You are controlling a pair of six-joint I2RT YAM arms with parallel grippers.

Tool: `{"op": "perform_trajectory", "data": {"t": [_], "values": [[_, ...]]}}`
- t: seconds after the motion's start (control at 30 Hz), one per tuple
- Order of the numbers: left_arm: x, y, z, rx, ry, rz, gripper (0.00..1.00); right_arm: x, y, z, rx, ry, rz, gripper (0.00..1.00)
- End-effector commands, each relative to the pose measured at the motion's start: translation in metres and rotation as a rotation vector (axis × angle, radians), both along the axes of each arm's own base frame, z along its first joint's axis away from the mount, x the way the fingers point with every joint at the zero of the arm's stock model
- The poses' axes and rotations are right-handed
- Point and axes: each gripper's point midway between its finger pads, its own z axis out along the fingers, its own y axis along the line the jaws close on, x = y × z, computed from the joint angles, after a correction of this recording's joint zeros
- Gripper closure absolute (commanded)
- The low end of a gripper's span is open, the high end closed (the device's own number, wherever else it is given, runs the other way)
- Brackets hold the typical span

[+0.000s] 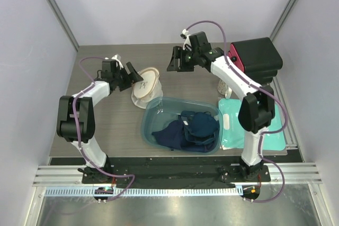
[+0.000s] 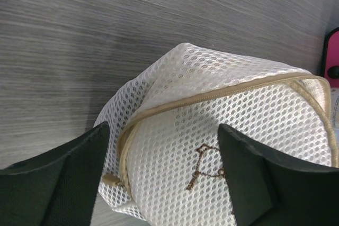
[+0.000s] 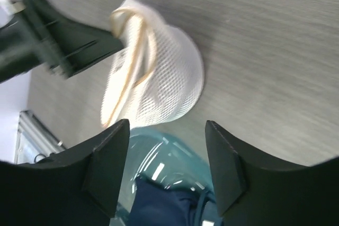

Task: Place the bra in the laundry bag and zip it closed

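Left gripper point(image 2: 161, 130) is hovering wide-jawed right over the laundry bag point(image 1: 145, 86), which is sitting on the surface point(image 1: 114, 130) just beside the tub point(image 1: 153, 110), its zip point(image 2: 212, 96) running across between the fingers point(image 2: 63, 178). Right gripper point(image 3: 167, 125), spread and empty, is hanging well apart. I'm not spotting the bra.

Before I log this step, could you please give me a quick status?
Left gripper open, jaws straddling laundry bag. Right gripper open, empty, above table. Bra not made out. Blue bin close beside bag.
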Motion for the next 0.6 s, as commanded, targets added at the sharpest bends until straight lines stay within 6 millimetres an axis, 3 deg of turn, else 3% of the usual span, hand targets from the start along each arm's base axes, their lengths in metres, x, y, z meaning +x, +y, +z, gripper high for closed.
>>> {"op": "perform_trajectory", "data": {"t": [0.0,0.1,0.2,0.23,0.27,0.37,0.43,0.5,0.53,0.57], "values": [[0.018,-0.012,0.014,-0.054,-0.082,-0.062,0.25,-0.032,0.027,0.026,0.084,-0.076,0.082,0.40],[0.017,-0.014,0.012,-0.078,-0.073,-0.050,0.35,-0.052,0.044,0.018,0.097,-0.082,0.115,0.50],[0.014,-0.017,0.015,-0.110,-0.077,-0.041,0.48,-0.065,0.061,0.003,0.100,-0.079,0.141,0.53],[0.014,-0.016,0.016,-0.114,-0.081,-0.031,0.57,-0.068,0.063,-0.006,0.097,-0.068,0.145,0.55],[0.013,-0.014,0.015,-0.117,-0.071,-0.012,0.61,-0.066,0.069,-0.009,0.106,-0.081,0.151,0.56],[0.001,-0.008,0.008,-0.120,-0.037,0.048,0.74,-0.065,0.081,-0.029,0.086,-0.080,0.159,0.73],[-0.007,-0.004,0.009,-0.108,-0.026,0.076,0.83,-0.062,0.087,-0.037,0.085,-0.088,0.156,0.74],[-0.017,0.003,0.004,-0.077,-0.020,0.108,0.85,-0.056,0.089,-0.046,0.085,-0.080,0.146,0.74],[-0.021,0.006,0.014,-0.066,-0.043,0.122,0.86,-0.053,0.092,-0.047,0.086,-0.086,0.140,0.74],[-0.032,0.010,0.007,-0.056,-0.017,0.141,0.87,-0.049,0.092,-0.056,0.073,-0.078,0.129,0.74]]}}
